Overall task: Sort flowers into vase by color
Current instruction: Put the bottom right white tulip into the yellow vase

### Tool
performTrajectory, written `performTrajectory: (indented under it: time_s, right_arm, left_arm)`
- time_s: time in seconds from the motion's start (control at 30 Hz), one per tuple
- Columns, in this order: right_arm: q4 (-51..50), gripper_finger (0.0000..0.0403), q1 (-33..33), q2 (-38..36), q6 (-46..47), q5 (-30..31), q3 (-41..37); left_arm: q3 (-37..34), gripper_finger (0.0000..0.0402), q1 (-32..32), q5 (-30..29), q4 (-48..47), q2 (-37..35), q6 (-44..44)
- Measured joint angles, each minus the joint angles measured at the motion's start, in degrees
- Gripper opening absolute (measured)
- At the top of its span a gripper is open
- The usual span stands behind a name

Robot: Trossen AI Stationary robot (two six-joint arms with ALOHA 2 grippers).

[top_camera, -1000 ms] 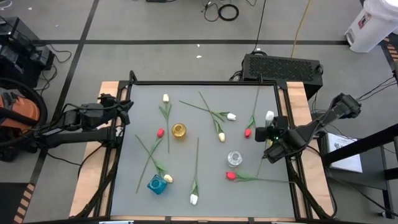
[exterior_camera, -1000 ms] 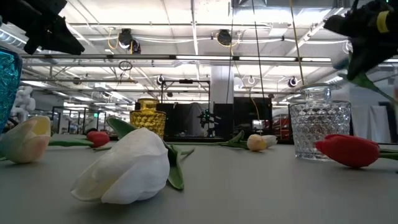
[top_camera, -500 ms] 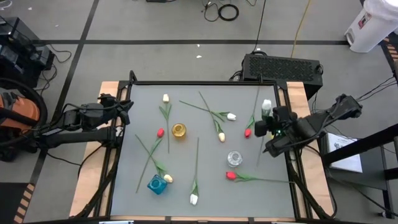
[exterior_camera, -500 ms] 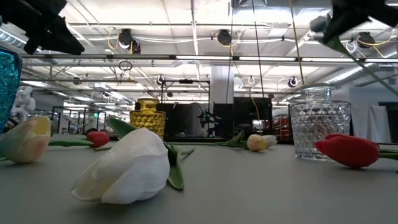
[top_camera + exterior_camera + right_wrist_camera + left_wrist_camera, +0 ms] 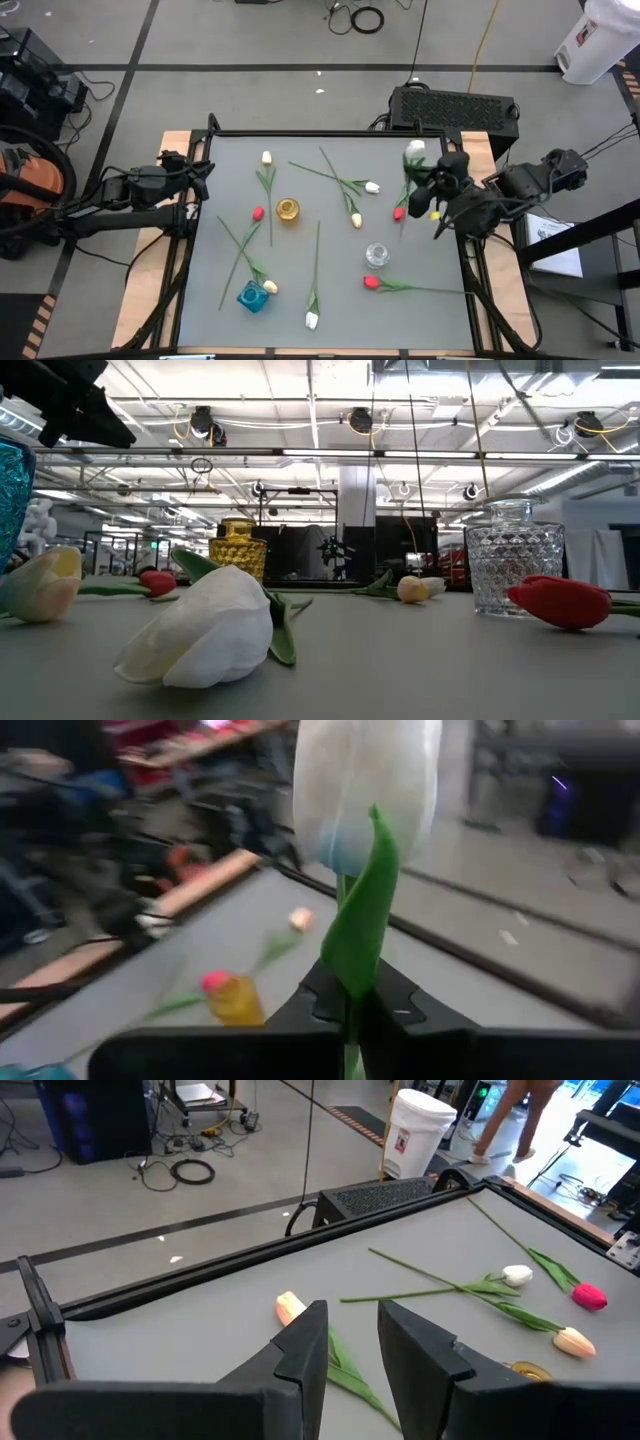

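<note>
My right gripper (image 5: pixel 428 187) is over the table's far right corner, shut on a white tulip whose head (image 5: pixel 414 150) points toward the far edge; in the right wrist view the head (image 5: pixel 365 780) stands above the fingers. My left gripper (image 5: pixel 203 180) waits open at the left edge, touching nothing. Several other tulips lie flat on the table: a white one (image 5: pixel 311 320) near the front, a red one (image 5: pixel 371 282), a pale yellow one (image 5: pixel 356 220). A yellow vase (image 5: pixel 288 210), a clear vase (image 5: pixel 377 254) and a blue vase (image 5: pixel 252 296) stand upright. My right gripper pinches the white tulip's green stem (image 5: pixel 349 1005) between its two fingers, a short way below the head, where a leaf (image 5: pixel 362 915) rises in front of the bloom. The fingers lie across the stem. The flower is lifted, its long stem (image 5: pixel 404 222) trailing toward the near edge.
A red tulip (image 5: pixel 398 213) lies just beside the hanging stem, and the clear vase stands a little nearer than it. A black box (image 5: pixel 455 105) sits behind the table's far right corner. In the low view, a white head (image 5: pixel 200 635) lies close to the camera.
My right gripper has risen and moved toward the far edge, turning as it went, and has left the low view upward. The white tulip has gone with it: its head has swung toward the far edge and its stem has come up off the table.
</note>
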Motion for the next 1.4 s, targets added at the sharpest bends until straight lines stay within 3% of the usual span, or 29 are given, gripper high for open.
performTrajectory:
  time_s: [0.13, 0.33, 0.77, 1.4]
  right_arm:
    - [13.24, 0.0000, -0.16, 0.69, -14.12, -0.28, 0.00]
    - [22.14, 0.0000, -2.23, 2.18, -21.97, -4.99, 0.00]
    - [31.58, 0.0000, -7.36, 8.30, -27.95, -17.95, -0.02]
    - [34.71, 0.0000, -8.90, 9.55, -28.81, -19.74, -0.02]
  left_arm:
    - [0.00, 0.0098, 0.00, 0.00, -0.02, 0.00, 0.00]
    - [0.00, 0.0098, -0.01, 0.00, 0.00, -0.02, 0.01]
    - [0.00, 0.0098, -0.01, 0.00, -0.01, -0.02, 0.00]
    - [0.00, 0.0098, 0.00, 0.00, 0.00, -0.02, 0.01]
